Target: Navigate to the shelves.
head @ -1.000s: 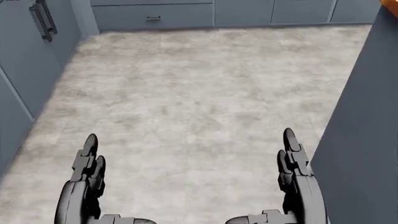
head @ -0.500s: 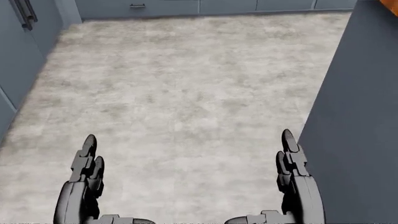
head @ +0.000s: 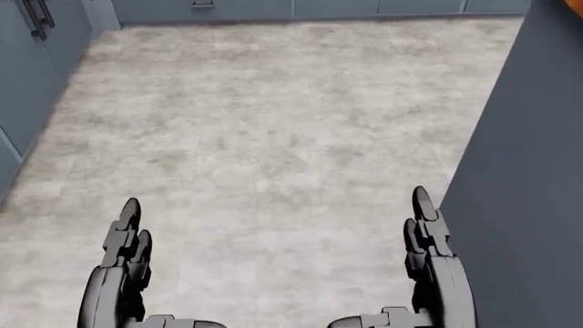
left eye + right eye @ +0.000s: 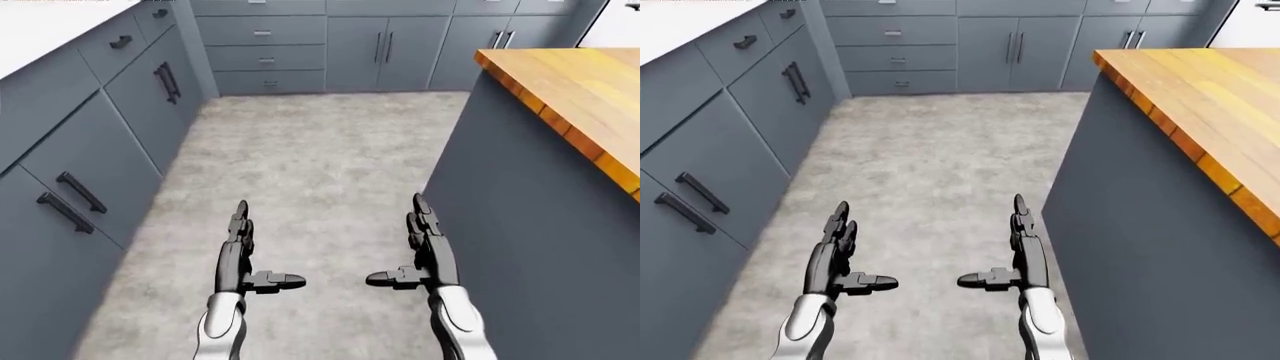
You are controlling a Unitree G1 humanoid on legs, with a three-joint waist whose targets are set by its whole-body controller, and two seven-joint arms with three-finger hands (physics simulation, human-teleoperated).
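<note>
We stand in a kitchen aisle, and the shelves we are bound for do not show in any view. Every container we can see is closed: the grey cabinets (image 4: pixel 90 165) down the left of the left-eye view have flat fronts with dark bar handles (image 4: pixel 82 192), and we cannot tell what is inside them. Across the top of that view runs a second bank, with a stack of drawers (image 4: pixel 262 54) bearing short pale pulls and, beside them, tall doors (image 4: pixel 383 52) with slim vertical handles.

A white countertop (image 4: pixel 45 26) caps the left run in the upper left corner, smooth and plain. At the right rises the island (image 4: pixel 540 225), a matte dark grey slab side topped by a butcher-block top (image 4: pixel 575 94) of warm orange planks with a squared edge.

The floor (image 4: pixel 310 157) is a mottled pale grey, like worn stone or concrete, and fills most of the head view.

Our left hand (image 4: pixel 240 262) and right hand (image 4: pixel 428 255) hang low in the middle of the left-eye view, dark, jointed and metallic-looking. Both are spread wide and hold nothing: the fingers (image 4: pixel 240 217) point straight up the frame, and each thumb (image 4: pixel 282 281) juts inward toward the other hand.
</note>
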